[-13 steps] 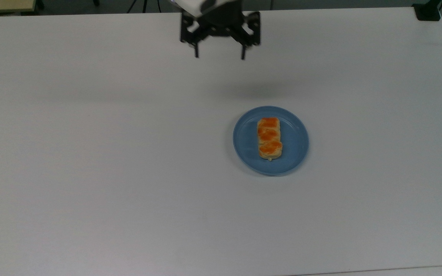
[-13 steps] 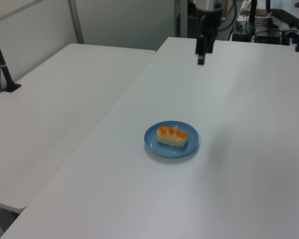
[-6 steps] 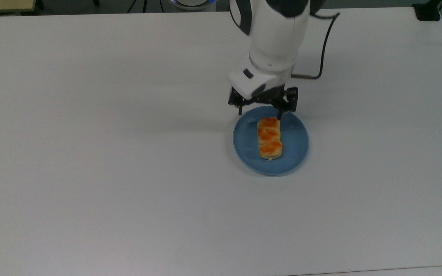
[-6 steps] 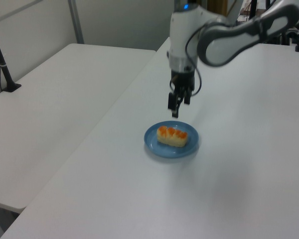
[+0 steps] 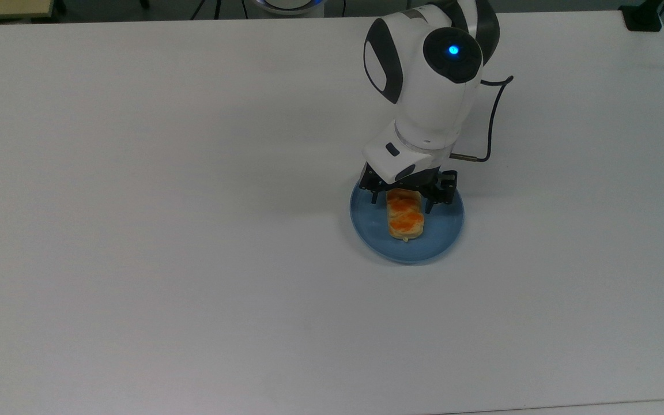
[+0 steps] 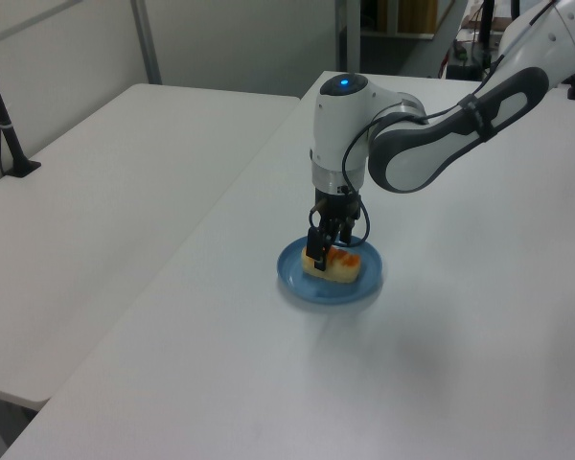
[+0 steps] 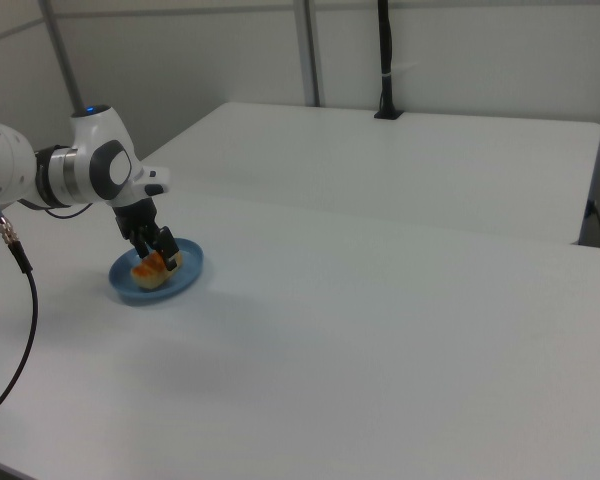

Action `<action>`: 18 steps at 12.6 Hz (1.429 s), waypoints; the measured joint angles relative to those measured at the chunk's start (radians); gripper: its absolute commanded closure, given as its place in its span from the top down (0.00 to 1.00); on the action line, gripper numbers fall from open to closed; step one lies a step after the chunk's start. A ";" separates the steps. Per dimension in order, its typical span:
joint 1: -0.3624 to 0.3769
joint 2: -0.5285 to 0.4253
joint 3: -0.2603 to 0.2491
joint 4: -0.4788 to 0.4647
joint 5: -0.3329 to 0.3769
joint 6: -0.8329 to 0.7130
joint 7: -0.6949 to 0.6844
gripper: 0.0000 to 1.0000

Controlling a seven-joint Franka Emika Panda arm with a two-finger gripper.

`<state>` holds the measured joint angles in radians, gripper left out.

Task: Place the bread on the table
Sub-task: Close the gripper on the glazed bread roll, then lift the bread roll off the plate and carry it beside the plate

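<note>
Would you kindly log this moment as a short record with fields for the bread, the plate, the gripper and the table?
bread: oblong loaf with orange-brown bumps, lying on the plate
plate: round blue plate, resting on the table
gripper: gripper open, lowered over the bread's end nearer the arm, one finger on each long side
table: white tabletop, the bread not yet on it
task state: bread not yet lifted
</note>
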<state>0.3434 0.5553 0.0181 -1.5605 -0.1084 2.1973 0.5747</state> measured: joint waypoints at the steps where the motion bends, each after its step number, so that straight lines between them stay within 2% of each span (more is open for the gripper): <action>1: 0.000 0.002 0.000 0.001 0.000 0.001 0.002 0.70; 2: 0.000 0.002 0.000 0.001 -0.001 0.001 0.002 0.58; 5: 0.000 0.006 0.000 0.001 -0.007 0.001 0.002 0.46; 9: 0.000 0.007 0.000 0.007 -0.007 0.001 0.003 0.46; 12: -0.001 -0.002 -0.003 0.055 -0.012 0.003 -0.004 0.46; 15: -0.028 -0.043 -0.011 0.066 -0.014 -0.044 -0.113 0.46; 18: -0.118 -0.055 -0.020 0.064 -0.014 -0.088 -0.281 0.49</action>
<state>0.2257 0.5007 -0.0017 -1.4969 -0.1225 2.1088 0.2940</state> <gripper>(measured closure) 0.533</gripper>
